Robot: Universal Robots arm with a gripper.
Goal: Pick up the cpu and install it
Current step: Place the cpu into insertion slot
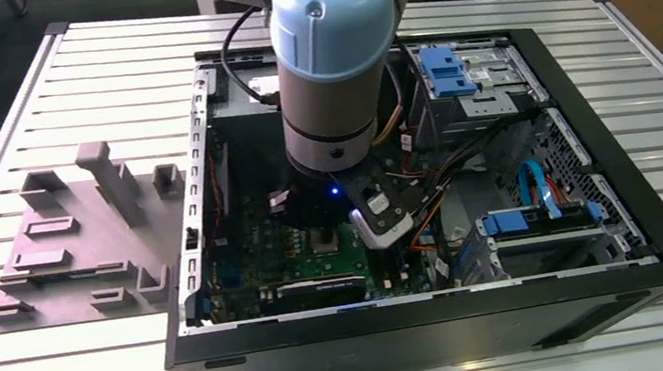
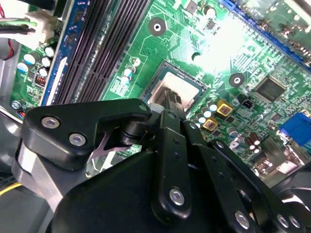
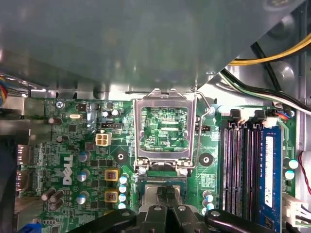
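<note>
The cpu (image 2: pixel 188 81) is a small silvery square with a pale rim, lying flat in the socket of the green motherboard (image 2: pixel 160 48). My gripper (image 2: pixel 171 99) hangs low right over it, its tip at the chip's near edge; contact cannot be made out. In the first wrist view the gripper (image 3: pixel 164 194) stands at the socket, and the silver socket frame (image 3: pixel 137 131) is swung open just beyond it, with its wire lever (image 3: pixel 200 131) raised alongside. In the exterior view the gripper (image 1: pixel 321 226) reaches down into the open computer case (image 1: pixel 613 208) above the motherboard (image 1: pixel 254 271).
Black memory slots (image 3: pixel 240 165) run beside the socket, with yellow and black cables (image 3: pixel 272 56) above them. A grey metal wall (image 3: pixel 121 43) rises behind the open frame. Blue drive brackets (image 1: pixel 445 72) sit in the case. A grey fixture (image 1: pixel 72 236) lies on the table at the exterior view's left.
</note>
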